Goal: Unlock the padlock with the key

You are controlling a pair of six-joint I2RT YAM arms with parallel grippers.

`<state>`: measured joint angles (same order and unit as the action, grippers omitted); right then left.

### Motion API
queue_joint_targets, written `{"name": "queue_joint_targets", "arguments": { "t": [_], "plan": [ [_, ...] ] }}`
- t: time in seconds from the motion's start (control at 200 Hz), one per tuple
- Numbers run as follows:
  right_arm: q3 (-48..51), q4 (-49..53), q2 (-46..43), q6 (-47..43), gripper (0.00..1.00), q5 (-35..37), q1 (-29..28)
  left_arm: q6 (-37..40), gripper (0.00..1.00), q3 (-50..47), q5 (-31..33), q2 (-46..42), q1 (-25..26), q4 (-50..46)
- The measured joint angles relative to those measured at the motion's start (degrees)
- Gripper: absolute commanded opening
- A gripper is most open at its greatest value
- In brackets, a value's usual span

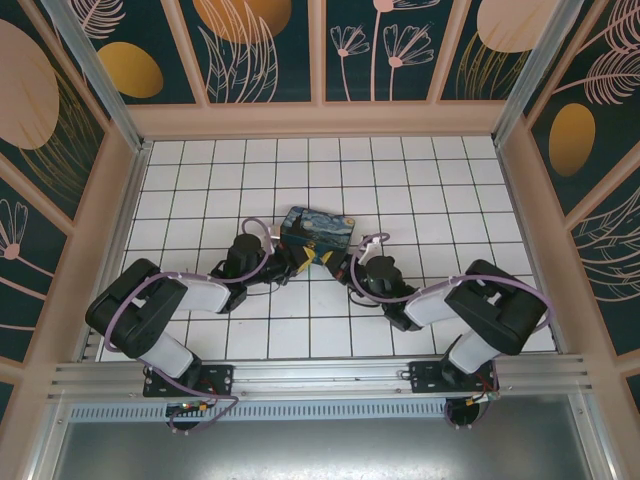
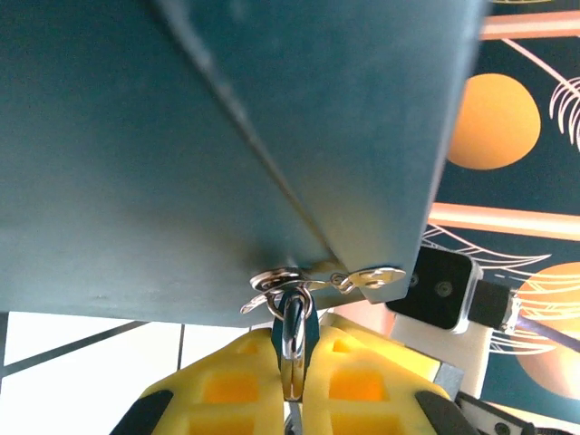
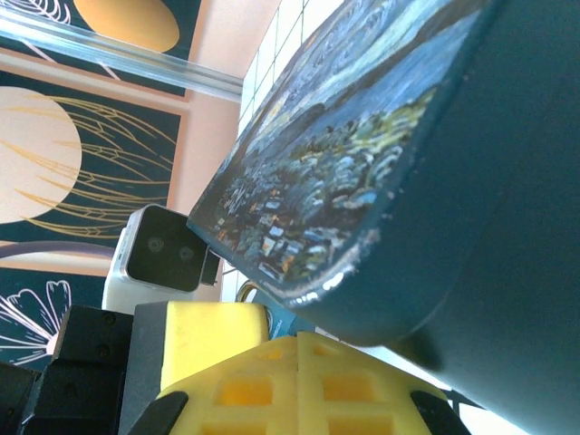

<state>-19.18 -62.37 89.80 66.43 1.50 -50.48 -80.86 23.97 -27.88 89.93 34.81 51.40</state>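
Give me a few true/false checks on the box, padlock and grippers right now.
1. The left gripper and right gripper are both at the painted box. True.
2. The box's printed face is plain red. False: it is a blue-yellow swirly painting.
3. In the left wrist view, the padlock sits between the yellow fingers, under a metal clasp. True.
4. The floor is bare wood. False: white tiles with dark grid lines.

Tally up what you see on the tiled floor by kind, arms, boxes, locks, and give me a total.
Robot arms: 2, the left arm and the right arm
Painted box: 1
Padlock: 1, hanging at the box's latch
Total: 4
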Motion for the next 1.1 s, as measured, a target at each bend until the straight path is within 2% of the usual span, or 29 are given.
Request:
{"name": "queue_joint_targets", "arguments": {
  "t": [0.225, 0.465, 0.636, 0.841, 1.096],
  "plan": [
    [1.1, -8.0, 3.4, 5.9, 0.0, 3.8, -2.9, -4.8, 0.0, -0.9, 0.3, -0.3, 0.1, 4.2],
    [2.4, -13.7, 4.3, 8.5, 0.0, 4.5, -2.7, -4.7, 0.0, -0.9, 0.3, -2.3, 0.2, 3.9],
    [3.5, -12.9, 1.6, 8.5, 0.0, 1.9, -1.1, -3.1, 0.0, -0.8, 0.2, -3.4, 0.8, 3.3],
    [3.6, -7.2, -3.0, 7.1, 0.0, -0.3, 1.6, -1.2, 0.0, -0.4, 0.0, -3.8, 0.9, 2.3],
    [3.6, -4.8, -4.7, 5.7, 0.0, -1.2, 2.9, 0.0, 0.0, -0.1, -0.2, -3.8, 1.2, 1.1]
  ]
}}
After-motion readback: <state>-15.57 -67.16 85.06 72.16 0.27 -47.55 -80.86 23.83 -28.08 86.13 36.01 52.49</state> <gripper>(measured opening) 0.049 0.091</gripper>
